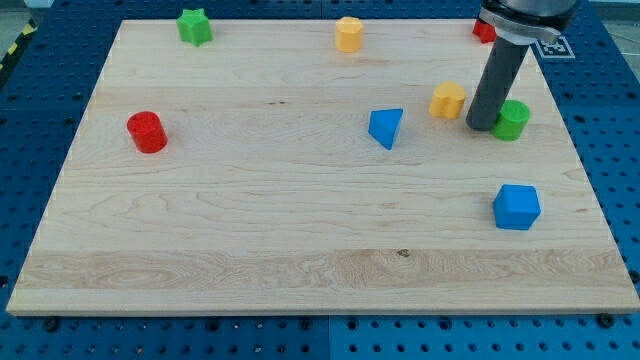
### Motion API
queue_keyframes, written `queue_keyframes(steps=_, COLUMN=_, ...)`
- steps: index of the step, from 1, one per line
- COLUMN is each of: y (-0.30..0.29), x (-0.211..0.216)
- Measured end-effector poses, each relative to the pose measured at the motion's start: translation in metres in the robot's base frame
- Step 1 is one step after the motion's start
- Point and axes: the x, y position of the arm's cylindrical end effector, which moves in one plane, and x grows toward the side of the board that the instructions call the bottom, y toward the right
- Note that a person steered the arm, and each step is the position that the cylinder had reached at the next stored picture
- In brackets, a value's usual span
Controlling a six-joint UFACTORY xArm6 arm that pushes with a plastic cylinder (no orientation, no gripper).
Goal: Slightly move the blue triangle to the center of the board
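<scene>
The blue triangle (386, 127) lies on the wooden board (260, 220), a little right of and above the board's middle. My tip (481, 125) is the lower end of a dark rod that comes down from the view's top right. It stands right of the blue triangle, with a yellow block (448, 100) between them and slightly higher in the view. The tip touches or nearly touches a green cylinder (512, 120) on its right side.
A blue cube (516, 206) sits at the lower right. A red cylinder (147, 131) is at the left. A green star (194, 26) and a yellow block (348, 33) lie along the top edge. A red block (483, 31) is partly hidden behind the rod.
</scene>
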Motion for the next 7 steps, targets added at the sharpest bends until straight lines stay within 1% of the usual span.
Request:
queue_keyframes(steps=3, y=0.009, x=0.0)
queue_keyframes(steps=4, y=0.002, x=0.0)
queue_keyframes(steps=5, y=-0.03, x=0.0)
queue_keyframes(steps=6, y=-0.047, x=0.0)
queue_keyframes(steps=7, y=-0.047, x=0.0)
